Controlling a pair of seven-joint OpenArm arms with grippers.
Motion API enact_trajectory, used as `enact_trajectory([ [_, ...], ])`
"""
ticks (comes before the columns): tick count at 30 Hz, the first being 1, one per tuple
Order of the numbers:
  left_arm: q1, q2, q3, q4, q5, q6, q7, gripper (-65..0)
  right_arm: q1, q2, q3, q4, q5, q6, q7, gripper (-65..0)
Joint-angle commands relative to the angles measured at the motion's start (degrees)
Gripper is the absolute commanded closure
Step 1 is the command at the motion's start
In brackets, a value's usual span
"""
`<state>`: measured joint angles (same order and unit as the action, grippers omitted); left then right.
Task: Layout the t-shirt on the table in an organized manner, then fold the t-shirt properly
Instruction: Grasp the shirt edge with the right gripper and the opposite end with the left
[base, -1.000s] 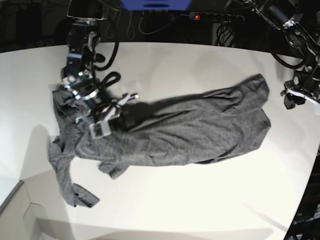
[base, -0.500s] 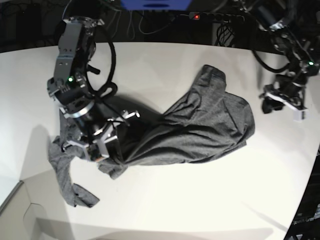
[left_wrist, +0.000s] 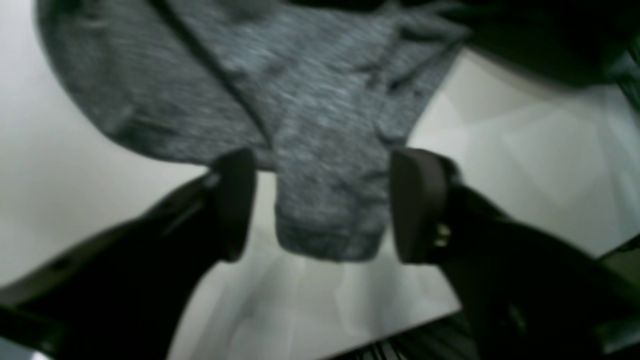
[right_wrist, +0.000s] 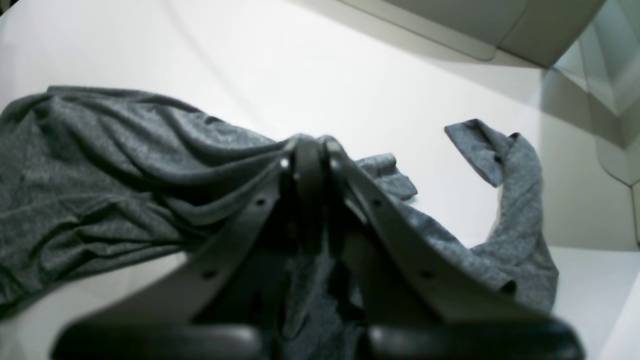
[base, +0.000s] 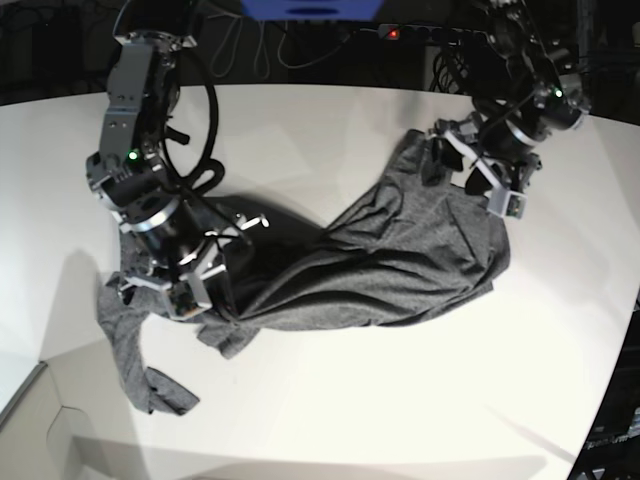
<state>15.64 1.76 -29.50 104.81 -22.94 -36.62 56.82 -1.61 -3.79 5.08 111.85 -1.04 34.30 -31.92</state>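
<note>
Early going: the wrinkly heathered dark grey knit t-shirt (base: 380, 260) lies bunched mid-way across the wide white matte table (base: 330, 420), unspread, unfolded. Right gripper (right_wrist: 311, 165) pinches cloth left of the middle; left gripper (left_wrist: 320, 205) gapes above a flap.

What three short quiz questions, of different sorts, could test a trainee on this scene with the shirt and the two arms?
1. True or false: the right gripper is shut on the t-shirt.
2. The left gripper has its jaws: A) open, above a cloth corner; B) shut on bare table.
3. Fill in: one sleeve lies near the table's ____ left corner in the base view.

Key: 1 true; 2 A; 3 lower.
</note>
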Motion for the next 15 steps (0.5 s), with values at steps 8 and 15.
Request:
enact_trajectory([
  [8,-0.5,0.0,0.0,-6.0,-0.8,0.1,-1.1,-50.5,0.9,0.1,-0.1,0.9,1.0,0.1,1.7,0.0],
  [15,-3.2,-0.6,3.3,-13.9,-0.6,0.1,-1.1,-50.2,0.8,0.1,-0.1,1.2,1.0,0.1,1.6,0.0],
])
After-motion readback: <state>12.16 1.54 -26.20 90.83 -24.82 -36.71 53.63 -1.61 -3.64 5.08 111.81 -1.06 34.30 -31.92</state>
